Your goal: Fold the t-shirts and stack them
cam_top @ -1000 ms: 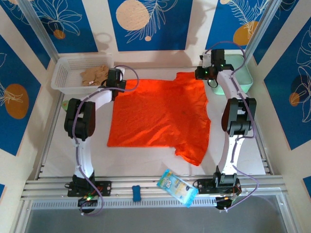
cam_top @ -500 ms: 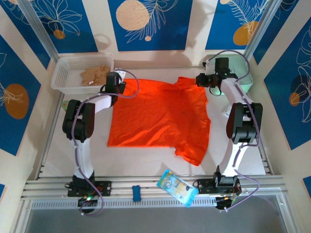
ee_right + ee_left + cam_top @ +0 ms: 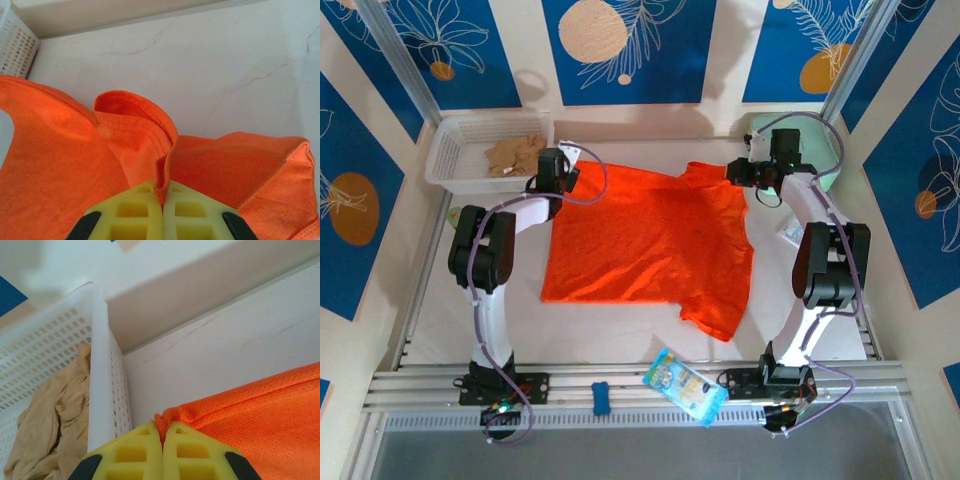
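An orange-red t-shirt [image 3: 650, 240] lies spread across the middle of the table, one sleeve hanging toward the near right. My left gripper [image 3: 570, 172] is shut on its far left corner, and the left wrist view shows the cloth [image 3: 240, 410] pinched between the yellow fingers [image 3: 162, 432]. My right gripper [image 3: 735, 172] is shut on the far right edge by the sleeve. In the right wrist view a fold of the t-shirt [image 3: 135, 135] rises from between the closed yellow fingers [image 3: 161, 192].
A white perforated basket [image 3: 455, 160] holding tan cloth [image 3: 515, 153] stands at the far left, close to my left gripper. A mint-green case [image 3: 820, 150] sits at the far right. A blue-and-white packet [image 3: 685, 387] lies on the near rail.
Both grippers stayed shut on the shirt. The right gripper moved slightly nearer, pulling the far edge taut. The left gripper stayed about where it was.
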Robot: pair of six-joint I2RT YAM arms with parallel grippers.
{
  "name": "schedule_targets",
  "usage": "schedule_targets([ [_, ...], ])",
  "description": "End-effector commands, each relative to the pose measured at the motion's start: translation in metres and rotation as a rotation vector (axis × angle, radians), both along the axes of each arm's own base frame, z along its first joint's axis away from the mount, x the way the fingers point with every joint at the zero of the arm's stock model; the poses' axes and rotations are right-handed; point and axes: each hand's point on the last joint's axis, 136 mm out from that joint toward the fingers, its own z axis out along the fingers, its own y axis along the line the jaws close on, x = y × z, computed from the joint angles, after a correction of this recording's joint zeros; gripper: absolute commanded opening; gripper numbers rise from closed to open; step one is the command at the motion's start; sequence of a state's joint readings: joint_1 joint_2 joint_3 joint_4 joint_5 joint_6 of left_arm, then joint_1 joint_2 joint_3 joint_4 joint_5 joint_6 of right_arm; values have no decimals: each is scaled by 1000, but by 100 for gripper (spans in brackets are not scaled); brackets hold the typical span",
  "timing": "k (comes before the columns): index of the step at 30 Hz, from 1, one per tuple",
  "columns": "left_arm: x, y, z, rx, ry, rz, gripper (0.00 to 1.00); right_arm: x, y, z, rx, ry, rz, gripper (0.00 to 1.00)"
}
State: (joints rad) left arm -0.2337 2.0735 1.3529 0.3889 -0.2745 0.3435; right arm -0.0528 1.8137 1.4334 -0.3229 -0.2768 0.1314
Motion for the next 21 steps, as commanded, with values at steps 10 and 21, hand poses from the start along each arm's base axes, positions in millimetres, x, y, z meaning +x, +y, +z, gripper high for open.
schedule_targets([
  [10, -31, 1, 15, 119, -55, -18, 0, -28, 7, 5, 58, -5, 9, 0],
  [21, -61, -6, 3, 244, -87, -56, 0, -46, 9, -9, 47, 34, -9, 0],
])
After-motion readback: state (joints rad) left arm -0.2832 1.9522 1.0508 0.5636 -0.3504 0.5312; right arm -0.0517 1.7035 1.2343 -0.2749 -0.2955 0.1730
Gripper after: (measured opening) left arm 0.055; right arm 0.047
